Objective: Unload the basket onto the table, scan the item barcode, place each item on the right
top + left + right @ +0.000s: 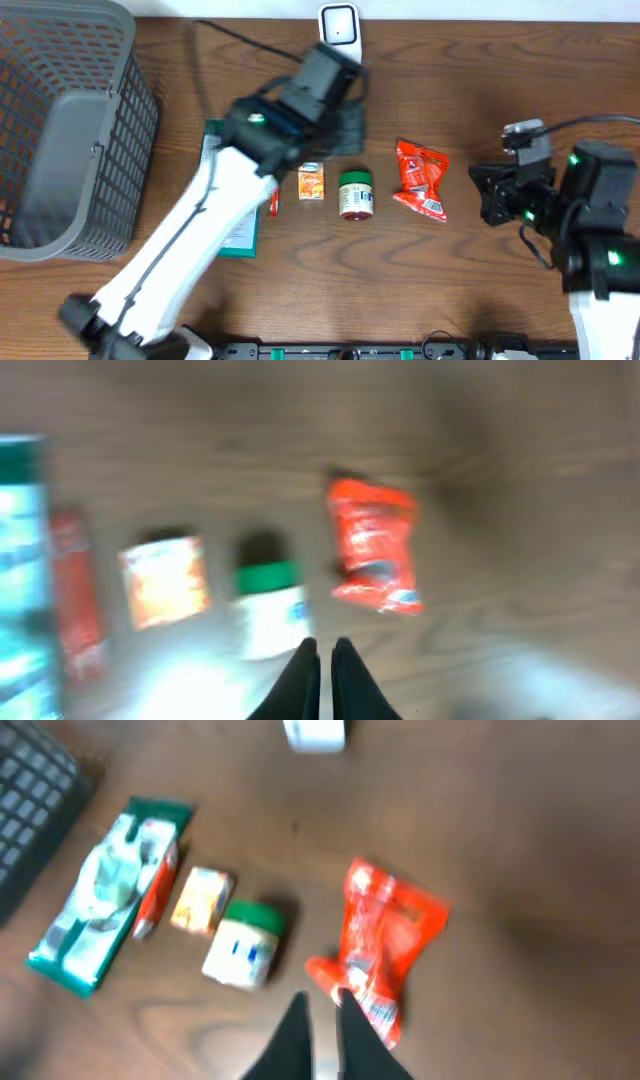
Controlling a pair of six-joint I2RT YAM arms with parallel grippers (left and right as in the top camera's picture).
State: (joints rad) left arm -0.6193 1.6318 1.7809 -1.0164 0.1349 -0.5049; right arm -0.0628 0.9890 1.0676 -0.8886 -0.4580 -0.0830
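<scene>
Nothing is picked up yet. The left gripper (pixel 322 665) hangs over the row of items with its jaws pressed together on nothing, and the right gripper (pixel 320 1020) has its jaws together too, also empty.

The items lie in a line mid-table: green packet (pixel 228 200) toward 9 o'clock, then a thin red stick (pixel 273 203), a small orange box (pixel 311 181), the green-lidded jar (pixel 355 194), and the red snack bag (pixel 421 178) toward 3 o'clock. The scanner (pixel 338 25) stands at the 12 o'clock edge of the table (pixel 480 290), well apart from all of them. The basket (pixel 60 130) is off at 9 to 10 o'clock.

Which item gets scanned can't be told for sure, but the bag looks likeliest for the right arm, being nearest to it. To do it well, that arm would need to open up first, pinch the bag's crimped edge rather than the puffy middle, and leave the white label patch at its 5 o'clock corner uncovered so it can face the scanner. Both wrist views are blurry, so no barcode is readable
</scene>
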